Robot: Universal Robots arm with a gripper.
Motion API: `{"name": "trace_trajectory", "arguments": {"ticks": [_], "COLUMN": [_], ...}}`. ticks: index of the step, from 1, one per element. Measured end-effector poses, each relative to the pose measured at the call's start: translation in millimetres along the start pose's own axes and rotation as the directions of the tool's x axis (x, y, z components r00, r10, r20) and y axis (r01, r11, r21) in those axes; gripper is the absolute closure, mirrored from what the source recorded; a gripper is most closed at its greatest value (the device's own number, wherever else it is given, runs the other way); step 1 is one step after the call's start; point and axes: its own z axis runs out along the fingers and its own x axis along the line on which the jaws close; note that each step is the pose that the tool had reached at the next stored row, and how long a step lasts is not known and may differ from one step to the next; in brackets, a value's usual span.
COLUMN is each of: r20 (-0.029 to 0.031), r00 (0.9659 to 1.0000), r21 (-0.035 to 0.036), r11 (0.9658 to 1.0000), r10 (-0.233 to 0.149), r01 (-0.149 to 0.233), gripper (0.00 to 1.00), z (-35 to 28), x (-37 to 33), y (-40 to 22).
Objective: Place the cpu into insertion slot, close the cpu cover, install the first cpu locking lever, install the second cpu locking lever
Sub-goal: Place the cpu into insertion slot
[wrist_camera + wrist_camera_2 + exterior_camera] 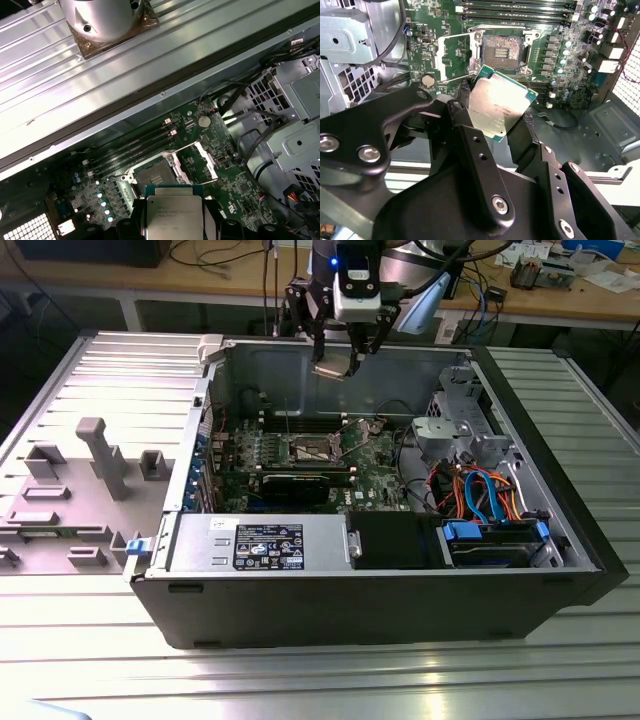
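My gripper (345,358) hangs over the open computer case, above its back wall, shut on the cpu (333,369). The cpu (501,107) is a flat silver-topped square chip with a green rim, pinched at two opposite edges between black fingers (470,135); it also appears in the first wrist view (174,216). Below it on the green motherboard lies the insertion slot (502,48) (152,174) (313,450), dark-centred, bare and uncovered. The cpu cover (451,56) (201,161) is swung back and stands beside the slot. The chip is well above the board, touching nothing else.
Long memory slots (520,10) run beside the socket. A black graphics card (300,483), the power supply (260,545), a metal drive cage (460,430) and coloured cables (485,495) crowd the case. A grey fixture plate (90,470) lies at the exterior view's left.
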Motion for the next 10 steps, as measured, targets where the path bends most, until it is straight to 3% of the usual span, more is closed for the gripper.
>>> {"name": "trace_trajectory", "arguments": {"ticks": [10], "r20": [0.0009], "r00": [0.9999], "r21": [-0.0002], "r11": [0.9999], "r10": [0.011], "r01": [-0.011], "gripper": [0.45], "z": [0.0], "x": [0.0], "y": [0.0]}}
